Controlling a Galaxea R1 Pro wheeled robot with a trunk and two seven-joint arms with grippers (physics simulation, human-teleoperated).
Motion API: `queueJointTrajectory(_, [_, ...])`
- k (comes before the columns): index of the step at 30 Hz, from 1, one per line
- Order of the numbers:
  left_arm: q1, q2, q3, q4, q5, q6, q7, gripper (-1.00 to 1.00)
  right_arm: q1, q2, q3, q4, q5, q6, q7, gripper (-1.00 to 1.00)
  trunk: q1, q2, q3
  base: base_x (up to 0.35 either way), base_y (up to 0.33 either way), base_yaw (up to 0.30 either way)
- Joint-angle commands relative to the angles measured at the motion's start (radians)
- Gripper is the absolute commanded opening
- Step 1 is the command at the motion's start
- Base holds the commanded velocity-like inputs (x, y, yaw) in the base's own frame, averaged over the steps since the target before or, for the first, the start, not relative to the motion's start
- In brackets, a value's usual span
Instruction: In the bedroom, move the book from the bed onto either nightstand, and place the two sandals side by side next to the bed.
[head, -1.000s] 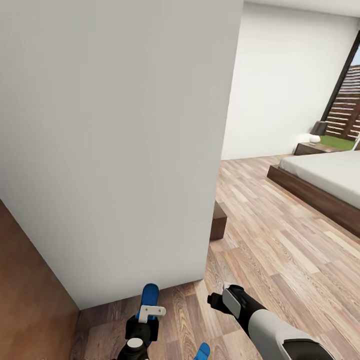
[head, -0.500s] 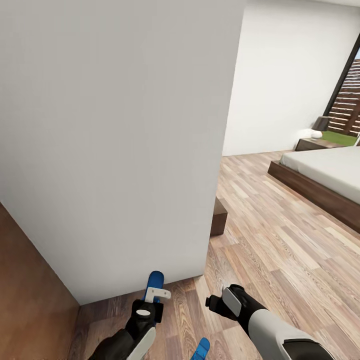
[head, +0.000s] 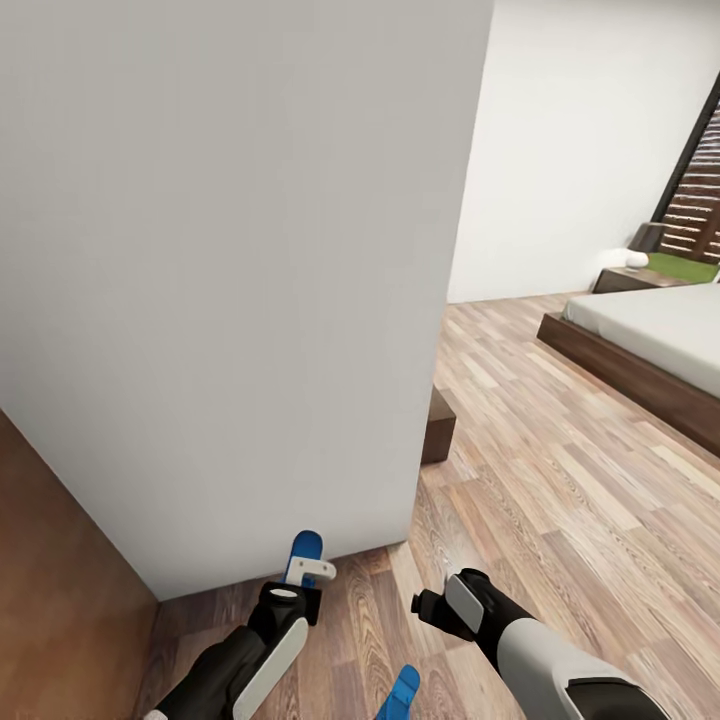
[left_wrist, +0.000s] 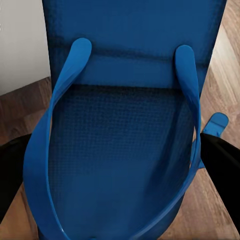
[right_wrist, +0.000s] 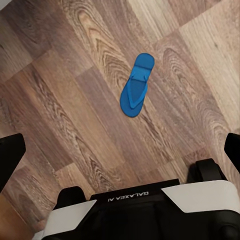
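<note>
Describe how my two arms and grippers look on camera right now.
Both arms have black joints with white shell panels. The left gripper is black-bodied with a white finger piece; the right gripper is black with a white side panel. In the right wrist view, its black band reads GALAXEA AI, shown inverted, between black fingers.

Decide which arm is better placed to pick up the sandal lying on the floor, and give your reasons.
Right. The left gripper already holds one sandal, so it is occupied. The right gripper is open, holds nothing, and its camera looks straight down at the floor sandal.
</note>
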Motion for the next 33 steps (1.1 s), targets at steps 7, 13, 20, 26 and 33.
queueJointTrajectory(7, [0.000,0.003,-0.001,0.004,0.010,-0.023,0.011,-1.00,0.000,-0.001,-0.002,-0.003,-0.008,0.004,-0.011,1.00,0.027,-0.050,-0.034,0.000,0.000,0.000])
queueJointTrajectory(13, [0.004,0.005,-0.013,0.064,0.008,-0.143,0.009,-1.00,0.000,-0.001,-0.002,-0.004,-0.008,0.004,-0.013,1.00,0.050,-0.092,-0.063,0.000,0.000,0.000])
queueJointTrajectory(20, [0.004,0.002,-0.029,0.127,0.008,-0.228,-0.006,-1.00,0.000,-0.001,-0.002,-0.004,-0.008,0.001,-0.010,1.00,0.077,-0.141,-0.096,0.000,0.000,0.000])
queueJointTrajectory(26, [0.004,0.002,-0.050,0.153,0.003,-0.269,-0.075,-1.00,0.000,-0.001,-0.001,-0.004,-0.007,-0.017,-0.002,1.00,0.100,-0.183,-0.124,0.000,0.000,0.000])
queueJointTrajectory(33, [0.004,0.001,-0.052,0.154,0.004,-0.278,-0.078,-1.00,0.000,-0.001,-0.001,-0.004,-0.008,-0.018,0.006,1.00,0.127,-0.232,-0.157,0.000,0.000,0.000])
